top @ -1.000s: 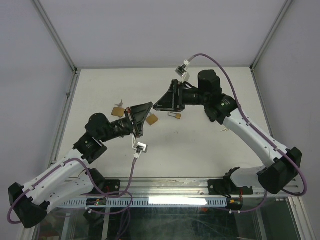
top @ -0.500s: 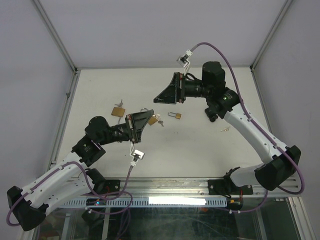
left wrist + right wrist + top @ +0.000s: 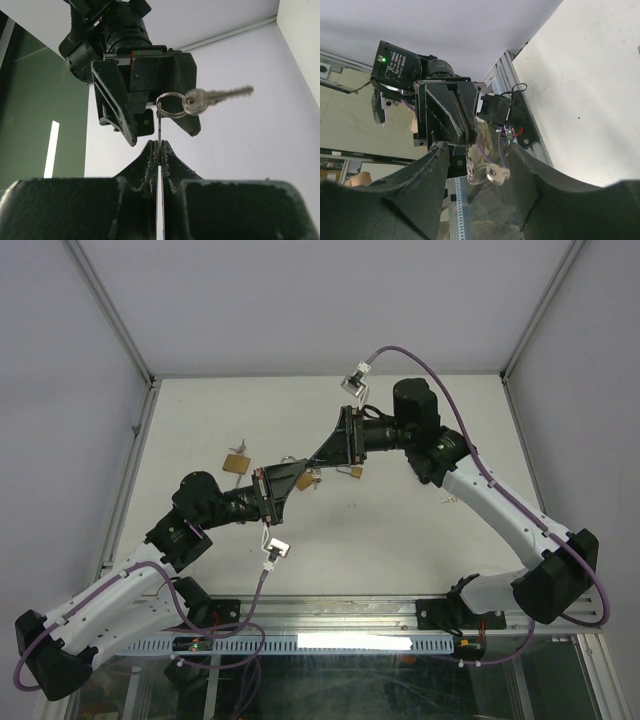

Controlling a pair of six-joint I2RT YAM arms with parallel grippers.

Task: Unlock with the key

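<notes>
My left gripper (image 3: pixel 160 147) is shut on a thin key seen edge-on, held up off the table. Its ring (image 3: pixel 170 105) carries a second silver key (image 3: pixel 215 96) that sticks out to the right. My right gripper (image 3: pixel 482 165) is open and faces the left one, with the ring (image 3: pixel 476 175) and the hanging key (image 3: pixel 497 174) between its two fingers, touching neither. In the top view both grippers meet tip to tip, left (image 3: pixel 295 473) and right (image 3: pixel 325 455). A brass padlock (image 3: pixel 352 472) lies on the table just right of them.
Another brass padlock (image 3: pixel 235 462) with a small key lies left of the grippers. A third padlock (image 3: pixel 312 481) shows partly under the gripper tips. The white table (image 3: pixel 420 540) is fenced by an aluminium frame and grey walls.
My right gripper pulled up and back, then came down again to the left gripper, so the key ring now sits between its open fingers. The left gripper kept its hold.
</notes>
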